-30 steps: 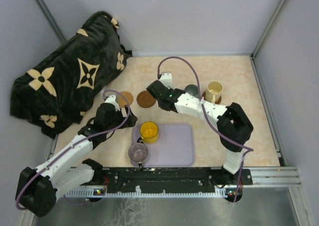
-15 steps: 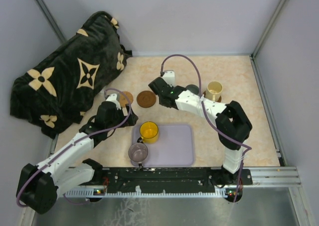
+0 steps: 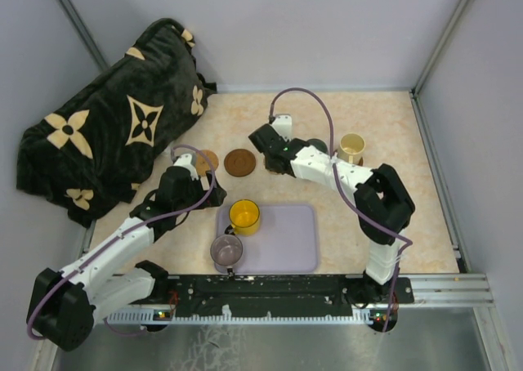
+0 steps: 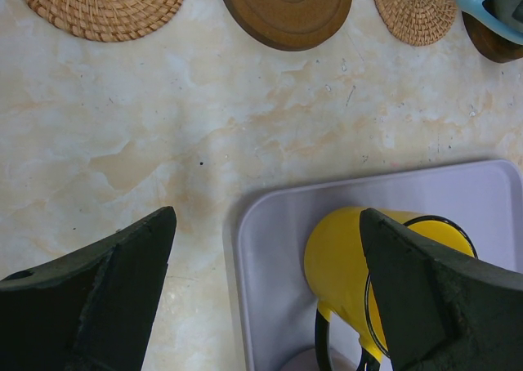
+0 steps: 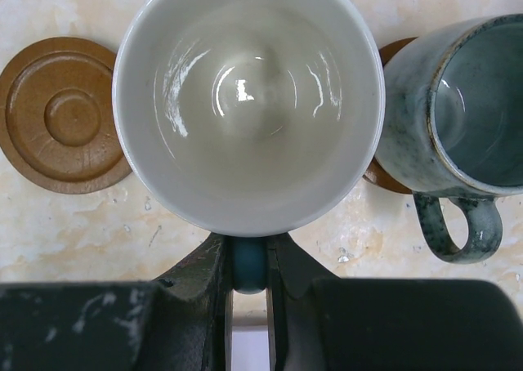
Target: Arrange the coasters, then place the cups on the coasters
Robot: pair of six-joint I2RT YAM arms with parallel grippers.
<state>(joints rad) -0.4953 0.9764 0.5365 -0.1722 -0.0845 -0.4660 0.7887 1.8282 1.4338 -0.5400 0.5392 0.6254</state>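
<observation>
The lavender tray [image 3: 286,242] carries two cups not yet served, the yellow mug [image 3: 244,216] and the mauve mug [image 3: 226,249]. The left gripper [image 4: 265,216] hangs over its far corner, jaws spread wide with nothing between them. The step in hand looks like setting down the third cup. The right gripper [image 5: 248,261] is clamped on the light blue handle [image 5: 248,279] of the white mug [image 5: 249,101], which it holds between a bare wooden coaster [image 5: 65,126] and the grey-green mug [image 5: 458,109]; the cream mug [image 3: 352,149] stands farther right. Next, the mug probably needs lowering squarely onto the small woven coaster [image 4: 413,7], then releasing. The mug hides that coaster from the right wrist and the arm hides it from above, so neither centring nor touchdown can be judged.
</observation>
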